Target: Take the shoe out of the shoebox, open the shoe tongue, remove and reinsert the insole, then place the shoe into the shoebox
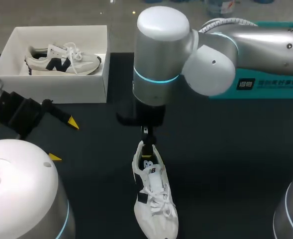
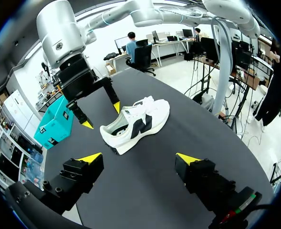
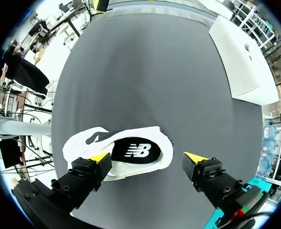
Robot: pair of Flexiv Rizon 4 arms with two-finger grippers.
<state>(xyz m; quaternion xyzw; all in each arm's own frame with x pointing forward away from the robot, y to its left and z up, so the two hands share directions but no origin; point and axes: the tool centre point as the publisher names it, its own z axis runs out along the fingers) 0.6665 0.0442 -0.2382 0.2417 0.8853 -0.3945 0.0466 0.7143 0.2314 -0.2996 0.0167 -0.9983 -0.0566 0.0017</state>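
A white shoe (image 1: 153,199) with a dark side logo lies on the black table, toe toward the front edge. My right gripper (image 1: 147,137) hangs open just over its heel. In the right wrist view the gripper (image 3: 148,157) straddles the shoe (image 3: 97,140), and the black insole (image 3: 138,151) shows in the shoe's opening between the fingers. My left gripper (image 1: 62,140) is open at the left with nothing in it. From the left wrist, its gripper (image 2: 139,158) faces the shoe (image 2: 135,124) and my right gripper (image 2: 101,114) from a distance. The white shoebox (image 1: 94,82) stands at the back left.
A second white shoe (image 1: 61,59) lies inside the shoebox. A teal box (image 1: 265,84) sits at the back right, partly behind my right arm. My right arm's large elbow (image 1: 161,55) hangs over the table's middle.
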